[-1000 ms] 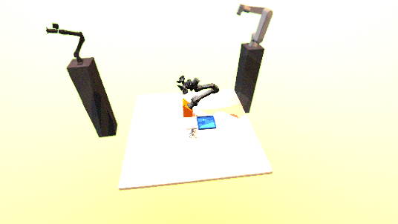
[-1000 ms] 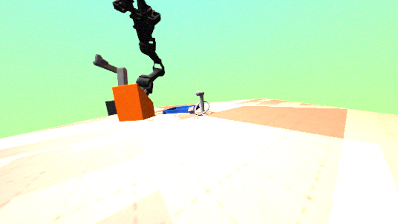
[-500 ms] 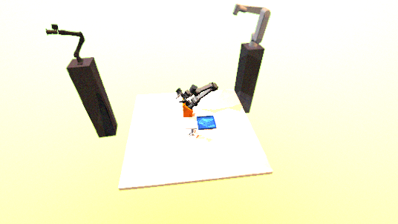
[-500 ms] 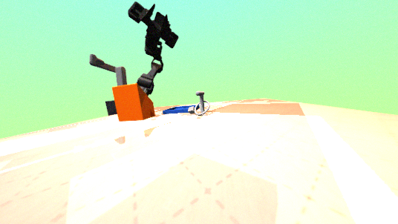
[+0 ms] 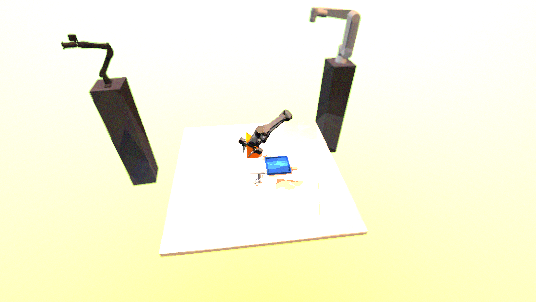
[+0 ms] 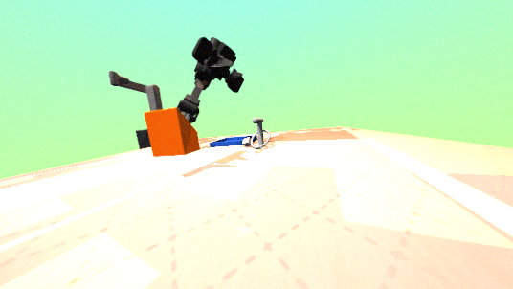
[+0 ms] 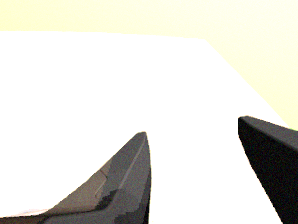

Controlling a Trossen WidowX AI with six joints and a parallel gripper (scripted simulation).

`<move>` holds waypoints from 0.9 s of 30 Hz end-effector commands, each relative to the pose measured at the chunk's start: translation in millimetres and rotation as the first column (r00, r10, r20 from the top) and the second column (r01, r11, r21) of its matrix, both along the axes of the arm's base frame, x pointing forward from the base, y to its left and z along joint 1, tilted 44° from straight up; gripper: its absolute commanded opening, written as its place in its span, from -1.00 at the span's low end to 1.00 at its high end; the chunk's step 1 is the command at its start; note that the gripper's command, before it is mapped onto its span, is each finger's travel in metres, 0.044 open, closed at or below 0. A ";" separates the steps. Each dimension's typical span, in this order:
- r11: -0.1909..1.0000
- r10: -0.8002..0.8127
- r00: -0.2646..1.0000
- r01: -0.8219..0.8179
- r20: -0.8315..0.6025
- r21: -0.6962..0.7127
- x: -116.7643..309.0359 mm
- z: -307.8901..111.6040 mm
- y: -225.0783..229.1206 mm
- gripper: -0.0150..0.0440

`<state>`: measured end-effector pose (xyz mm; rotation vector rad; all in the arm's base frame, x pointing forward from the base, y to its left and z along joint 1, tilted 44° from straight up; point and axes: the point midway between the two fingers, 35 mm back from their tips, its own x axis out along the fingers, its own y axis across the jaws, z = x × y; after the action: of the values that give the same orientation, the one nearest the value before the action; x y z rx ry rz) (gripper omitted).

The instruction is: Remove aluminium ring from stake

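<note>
Gripper [image 5: 250, 145] [image 6: 218, 67] [image 7: 193, 132]: partly open, fingers apart, nothing held; it's up above the table [image 5: 215, 215] [image 6: 287, 215] [image 7: 100, 90], near the orange block [image 5: 253, 152] [image 6: 165, 132], well apart from the ring. Ring [image 6: 269, 135]: at foot of stake [image 5: 259, 177] [image 6: 259, 130], below cross-bar [image 6: 257, 120], standing tilted, not flat; threading around stake n/c in ext. view. Blue tray [image 5: 288, 165] [image 6: 230, 143]: on table, near stake; ring outside it. Ring detail in top view: too small to tell.

Ring's welded tab [image 6: 247, 142] blurred.
</note>
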<state>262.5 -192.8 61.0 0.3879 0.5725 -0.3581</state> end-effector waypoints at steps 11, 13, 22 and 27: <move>0.902 0.287 0.957 -0.251 -0.051 0.352 10.4 -48.3 108.6 0.19; 0.873 0.326 0.944 -0.277 -0.057 0.402 8.6 -53.5 124.4 0.19; 0.725 0.477 0.876 -0.343 -0.076 0.597 -7.9 -70.4 187.3 0.19; 0.722 0.480 0.874 -0.344 -0.076 0.601 -8.2 -70.9 188.5 0.19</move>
<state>256.2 -7.4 -8.6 0.7760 0.9686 0.2239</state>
